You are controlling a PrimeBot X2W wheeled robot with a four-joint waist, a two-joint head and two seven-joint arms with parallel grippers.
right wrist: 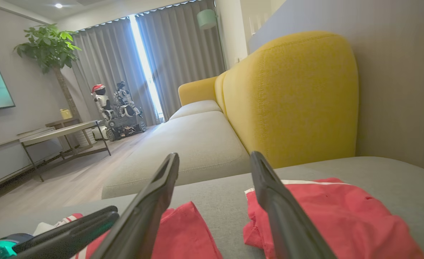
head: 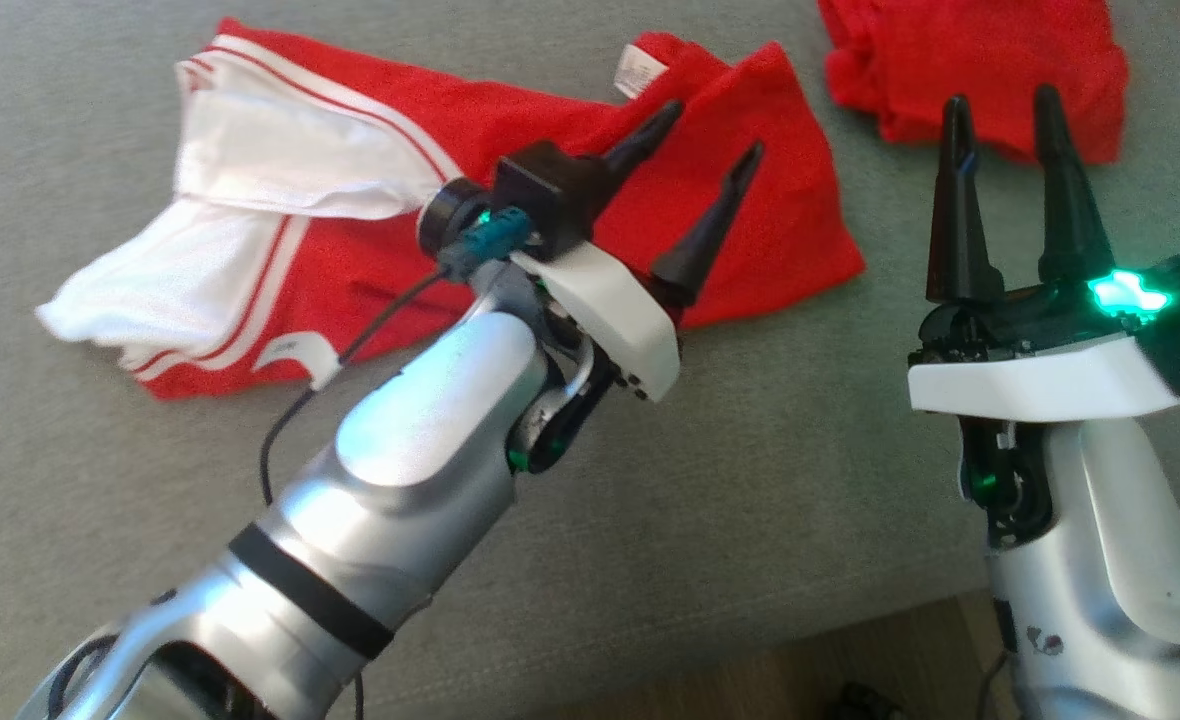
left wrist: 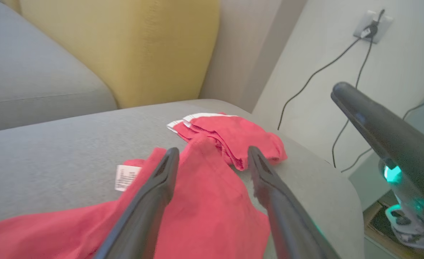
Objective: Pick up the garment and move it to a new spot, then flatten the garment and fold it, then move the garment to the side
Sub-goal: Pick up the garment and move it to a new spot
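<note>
The garment, red with white panels and stripes, lies loosely spread on the grey sofa seat; its white label faces up. My left gripper hovers over its right red part, fingers apart and nothing between them; in the left wrist view the left gripper points along the red cloth. My right gripper stands open further right, its tips in front of a second, folded red garment. In the right wrist view the right gripper has that folded piece just right of its fingers.
A yellow back cushion rises behind the seat. The seat's front edge and wooden floor lie near my arms. Cables hang from a wall socket beyond the sofa's end. Another robot and a low table stand across the room.
</note>
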